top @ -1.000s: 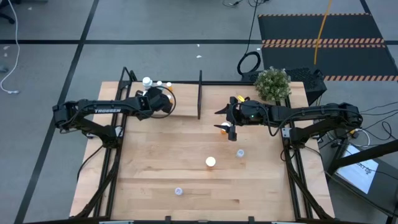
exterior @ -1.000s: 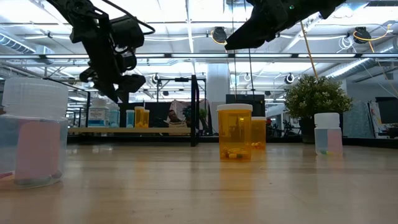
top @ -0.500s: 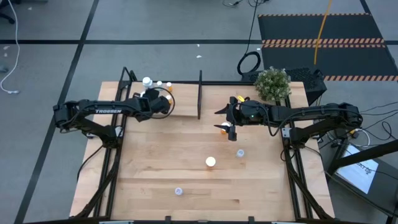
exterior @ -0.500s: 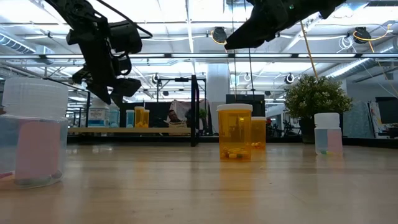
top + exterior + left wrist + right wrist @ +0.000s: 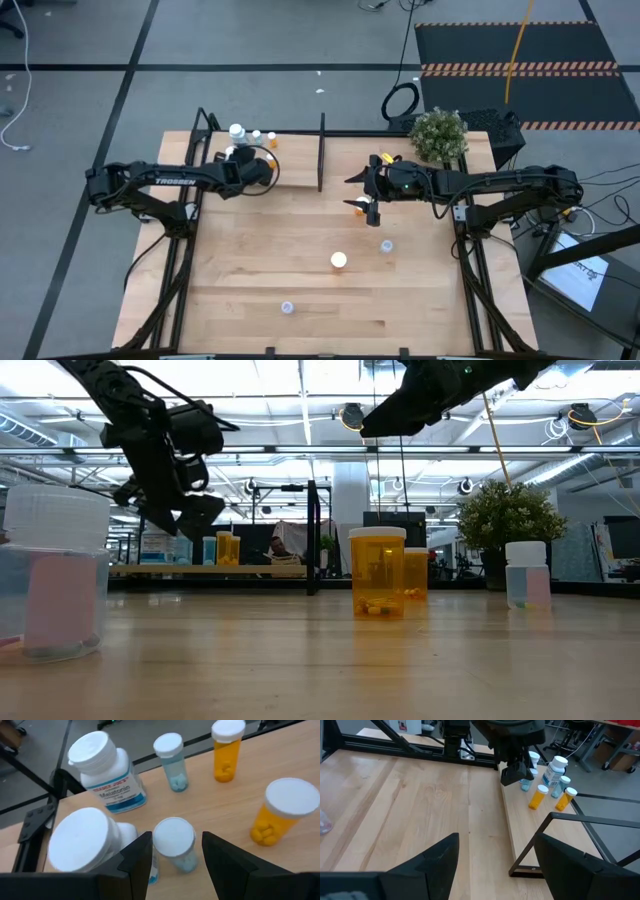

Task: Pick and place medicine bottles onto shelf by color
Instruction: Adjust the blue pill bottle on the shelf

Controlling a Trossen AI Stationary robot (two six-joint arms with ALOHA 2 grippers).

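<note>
Left gripper (image 5: 172,857), fingers spread and empty, hangs just above a pale blue bottle (image 5: 175,844) on the shelf (image 5: 290,160), left of its black divider (image 5: 321,152); beyond it stand white and orange bottles. I judge that bottle placed; next, fetch another from the table.

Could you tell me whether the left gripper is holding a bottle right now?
No, the left gripper stands open above a pale blue bottle, its fingers apart from it.

Bright, even overhead ceiling light; soft shadows, nearest low-view bottle (image 5: 55,575) blurred
</note>
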